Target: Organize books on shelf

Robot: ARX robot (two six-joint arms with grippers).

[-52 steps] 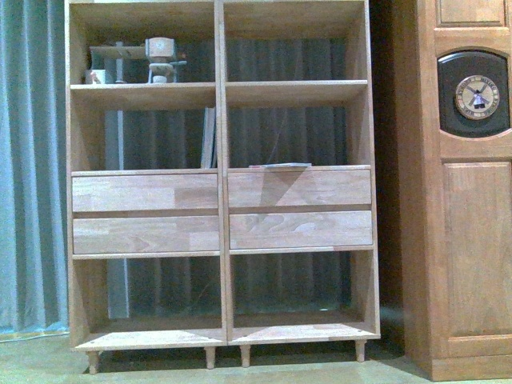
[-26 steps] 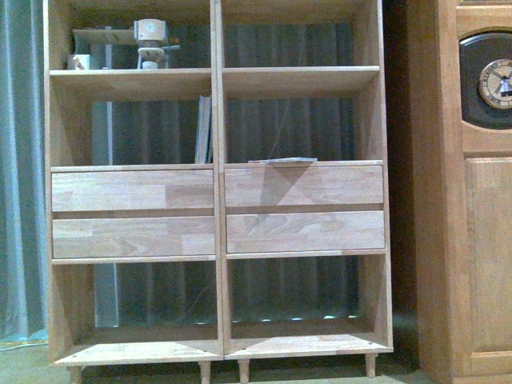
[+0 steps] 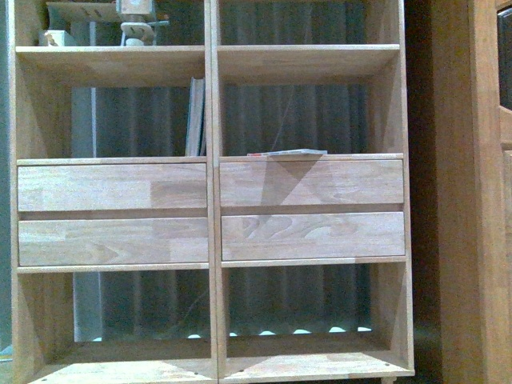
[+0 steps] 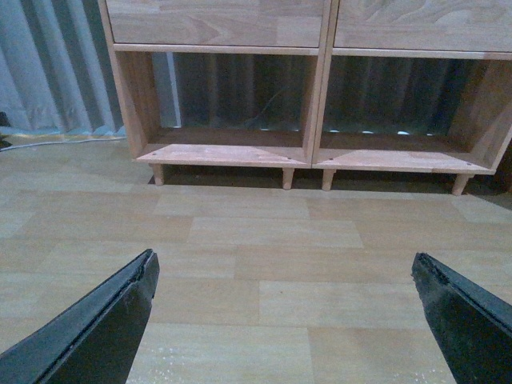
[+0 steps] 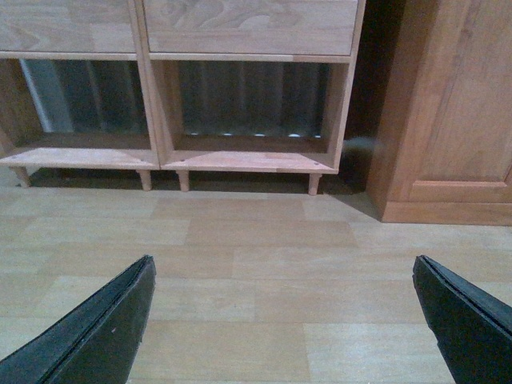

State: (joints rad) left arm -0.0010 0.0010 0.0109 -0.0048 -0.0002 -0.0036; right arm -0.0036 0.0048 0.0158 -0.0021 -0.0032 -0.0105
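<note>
Front view: the light-wood shelf (image 3: 304,60) fills almost the whole frame, and neither arm shows. Only this view shows the books. The teal book (image 3: 194,118) stands upright in the left column, in the compartment just above the drawers (image 3: 312,182), against the central divider. The paperback (image 3: 292,152) lies flat in the matching compartment of the right column, at its front edge. One level up on the left stands a wooden figure (image 3: 132,16), cut off by the frame's top. A darker cabinet (image 3: 472,200) stands beside the shelf on the right.

Left wrist view: the left gripper (image 4: 282,260) hangs over bare wood-pattern floor (image 4: 264,240), its two black fingers spread wide with nothing between them. Beyond it are the shelf's bottom compartments and peg legs (image 4: 287,178), which the front view cuts off, and a blue-grey curtain (image 4: 56,72) beside the shelf.

Right wrist view: the right gripper (image 5: 282,260) is likewise spread wide over the floor and holds nothing. It faces the shelf's lower right compartment, with the cabinet's base just beside it. Neither wrist view shows a book.
</note>
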